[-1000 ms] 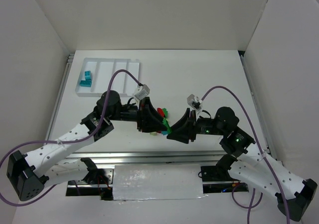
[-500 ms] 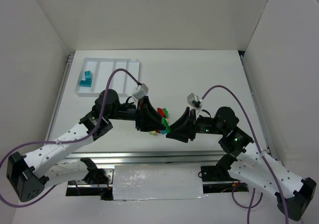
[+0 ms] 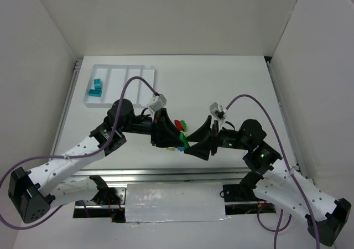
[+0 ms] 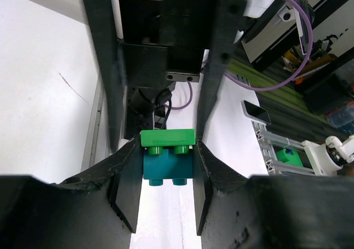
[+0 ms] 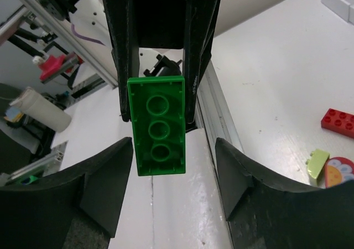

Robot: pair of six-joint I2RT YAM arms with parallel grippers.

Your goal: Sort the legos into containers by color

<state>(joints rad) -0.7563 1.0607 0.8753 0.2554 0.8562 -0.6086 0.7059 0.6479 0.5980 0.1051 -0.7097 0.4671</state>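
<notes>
My left gripper [image 4: 167,156] is shut on a teal-blue lego [image 4: 167,169] with a green lego [image 4: 167,138] stuck to its far end, held above the table near the front edge. In the right wrist view that green lego [image 5: 157,124] shows its hollow underside between my right gripper's [image 5: 173,149] wide-open fingers, which do not touch it. From above, the left gripper [image 3: 172,138] and right gripper [image 3: 197,139] face each other. The white tray [image 3: 133,77] stands at the far left, with teal-blue legos [image 3: 97,87] in its leftmost compartment.
A red lego [image 5: 338,122], a yellow-green lego [image 5: 317,163] and a red-and-yellow piece [image 5: 340,172] lie on the table behind the grippers. From above, red [image 3: 178,122] and green [image 3: 183,126] legos show there. The table's metal front rail [image 3: 166,174] is just below the grippers.
My right gripper's fingers have spread apart around the green lego. The left gripper still holds the stacked legos in about the same place.
</notes>
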